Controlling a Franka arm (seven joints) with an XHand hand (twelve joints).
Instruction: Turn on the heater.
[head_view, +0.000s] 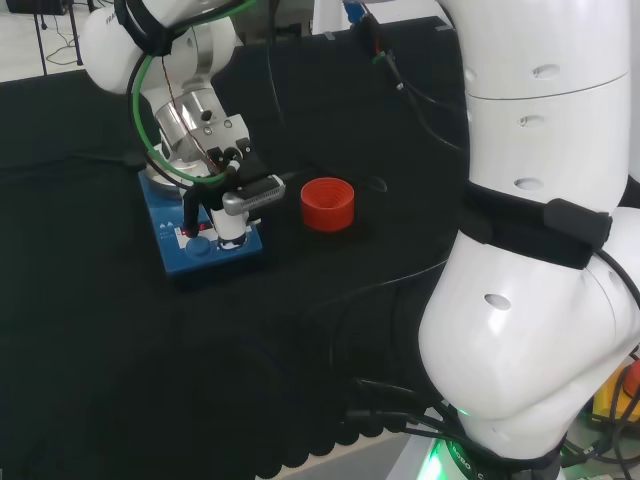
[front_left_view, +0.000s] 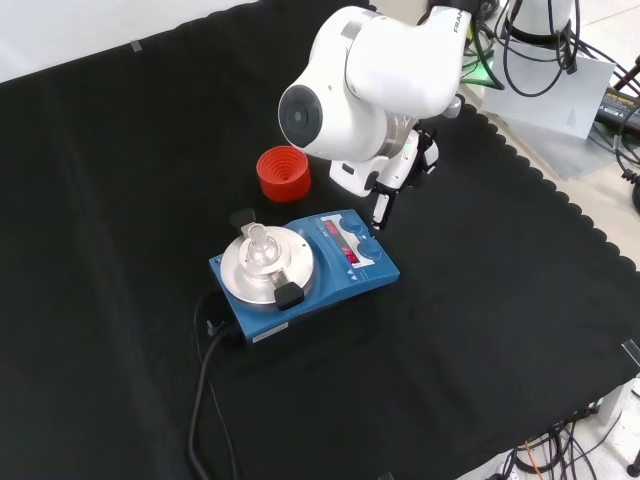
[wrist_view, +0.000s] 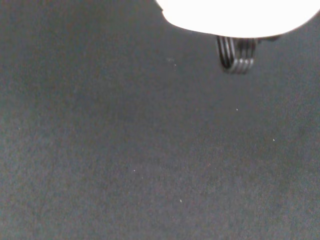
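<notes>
The heater (front_left_view: 300, 270) is a blue box with a round metal plate (front_left_view: 268, 268) and a front panel that carries a red display strip (front_left_view: 352, 257) and two blue knobs (front_left_view: 371, 247). In the head view the heater (head_view: 205, 245) lies left of centre. The hand (front_left_view: 398, 165) hangs over the panel's far edge, one dark finger (front_left_view: 381, 210) slanting down just beside a knob. From the head view, the hand (head_view: 235, 200) stands over the panel with fingertips (head_view: 192, 218) at the knobs. I cannot tell whether it touches.
A red ribbed ring stand (front_left_view: 283, 172) sits on the cloth beyond the heater, also seen as the red ring stand (head_view: 327, 203). A small clear glass piece (front_left_view: 259, 241) stands on the plate. The heater's black cable (front_left_view: 205, 370) trails toward the front. The wrist view looks at black cloth (wrist_view: 150, 150).
</notes>
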